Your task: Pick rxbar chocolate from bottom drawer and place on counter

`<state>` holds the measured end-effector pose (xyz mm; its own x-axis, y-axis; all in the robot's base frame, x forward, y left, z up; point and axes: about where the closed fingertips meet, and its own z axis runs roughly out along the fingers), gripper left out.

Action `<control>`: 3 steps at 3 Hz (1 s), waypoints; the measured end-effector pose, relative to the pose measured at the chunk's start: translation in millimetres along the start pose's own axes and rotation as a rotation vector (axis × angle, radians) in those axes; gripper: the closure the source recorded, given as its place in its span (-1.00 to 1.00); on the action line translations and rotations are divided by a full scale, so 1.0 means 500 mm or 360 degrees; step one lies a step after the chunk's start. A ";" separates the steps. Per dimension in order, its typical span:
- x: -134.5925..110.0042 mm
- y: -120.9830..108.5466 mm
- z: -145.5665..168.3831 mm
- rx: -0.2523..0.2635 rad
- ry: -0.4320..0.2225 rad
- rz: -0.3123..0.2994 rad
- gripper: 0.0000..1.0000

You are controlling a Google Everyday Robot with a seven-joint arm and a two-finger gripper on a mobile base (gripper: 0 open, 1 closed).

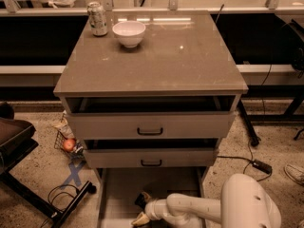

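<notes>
**Reaching Into the Bottom Drawer: Present Position**

1. Gripper. The gripper point(141, 208) is below the front edge of the counter point(190, 61), low over the floor of the bottom drawer point(121, 186), on the side under the counter's left half. Its jaws stand apart, one tip toward the counter and one away from it. The pale arm point(190, 207) runs in from the right, below the counter's right front corner.

2. Task item. The rxbar chocolate cannot be told apart with certainty. A small dark shape point(142, 199) lies at the jaw tip nearer the counter, and whether it is the bar or part of the gripper cannot be told.

3. Drawers. The bottom drawer is extended furthest forward of the counter. Both handled drawers point(190, 126) beneath the counter are partly open.

4. Counter load. A silver can point(97, 18) stands at the counter's rear left corner, with a white bowl point(128, 33) just beside it to the right.
</notes>
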<state>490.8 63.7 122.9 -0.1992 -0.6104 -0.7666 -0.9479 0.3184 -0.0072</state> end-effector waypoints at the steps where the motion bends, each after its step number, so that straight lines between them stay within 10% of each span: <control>1: 0.017 -0.019 -0.006 0.0031 0.0062 -0.0018 -0.20; 3: 0.017 -0.017 -0.002 0.0029 0.0065 -0.0020 0.74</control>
<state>496.7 55.1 117.3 -0.1979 -0.6433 -0.7396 -0.9458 0.3234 -0.0283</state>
